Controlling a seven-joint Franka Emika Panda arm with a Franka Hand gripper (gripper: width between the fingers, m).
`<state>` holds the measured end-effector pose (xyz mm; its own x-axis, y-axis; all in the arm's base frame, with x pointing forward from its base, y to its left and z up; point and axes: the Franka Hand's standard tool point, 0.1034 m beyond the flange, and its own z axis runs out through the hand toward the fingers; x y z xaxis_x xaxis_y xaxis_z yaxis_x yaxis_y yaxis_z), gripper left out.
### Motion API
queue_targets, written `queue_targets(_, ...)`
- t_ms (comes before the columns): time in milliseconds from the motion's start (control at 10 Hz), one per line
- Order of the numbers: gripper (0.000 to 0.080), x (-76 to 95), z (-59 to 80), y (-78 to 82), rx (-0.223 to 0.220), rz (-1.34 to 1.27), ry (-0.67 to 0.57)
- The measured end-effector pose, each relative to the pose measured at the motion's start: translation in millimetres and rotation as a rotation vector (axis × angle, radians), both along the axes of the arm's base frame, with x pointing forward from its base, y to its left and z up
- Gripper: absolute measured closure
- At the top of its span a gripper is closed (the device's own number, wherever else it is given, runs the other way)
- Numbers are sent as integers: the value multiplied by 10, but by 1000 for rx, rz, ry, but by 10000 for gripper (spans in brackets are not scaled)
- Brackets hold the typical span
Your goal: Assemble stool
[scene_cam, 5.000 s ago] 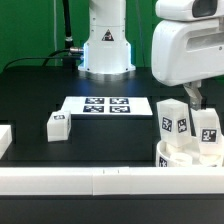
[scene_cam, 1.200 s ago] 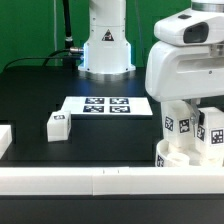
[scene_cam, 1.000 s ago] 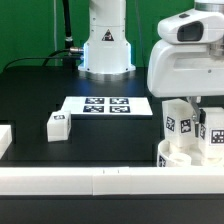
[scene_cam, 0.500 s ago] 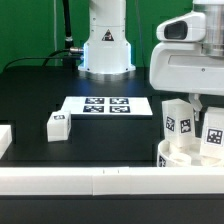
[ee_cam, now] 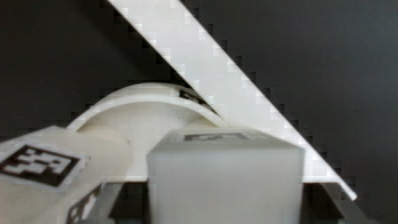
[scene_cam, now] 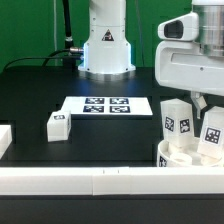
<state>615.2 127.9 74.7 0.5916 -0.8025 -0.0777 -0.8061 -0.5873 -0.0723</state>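
Observation:
The round white stool seat [scene_cam: 186, 156] lies at the exterior view's right against the front rail, with two white tagged legs standing in it. My gripper [scene_cam: 203, 106] is at the top of the right leg [scene_cam: 212, 134] and looks shut on it. The left leg [scene_cam: 175, 122] stands free beside it. In the wrist view the held leg [ee_cam: 222, 180] fills the near middle, with dark fingers close on both its sides. The seat [ee_cam: 134, 108] lies behind it, and the other leg [ee_cam: 45, 165] is at the left. A third leg [scene_cam: 57, 126] lies loose on the table at the left.
The marker board [scene_cam: 107, 105] lies mid-table in front of the robot base [scene_cam: 106, 50]. A long white rail [scene_cam: 80, 181] runs along the front and shows slanting in the wrist view [ee_cam: 205, 55]. Another white rail end [scene_cam: 4, 140] sits at the left edge.
My hand came down from above onto the right leg. Over the last second it has turned at the wrist. The legs stay standing in the seat.

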Motion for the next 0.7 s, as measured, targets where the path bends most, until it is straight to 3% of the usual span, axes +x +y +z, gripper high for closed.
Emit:
queue_targets(400, 463, 27, 1, 15, 63, -375, 5)
queue_targets(700, 463, 26, -1, 26, 81, -510, 27)
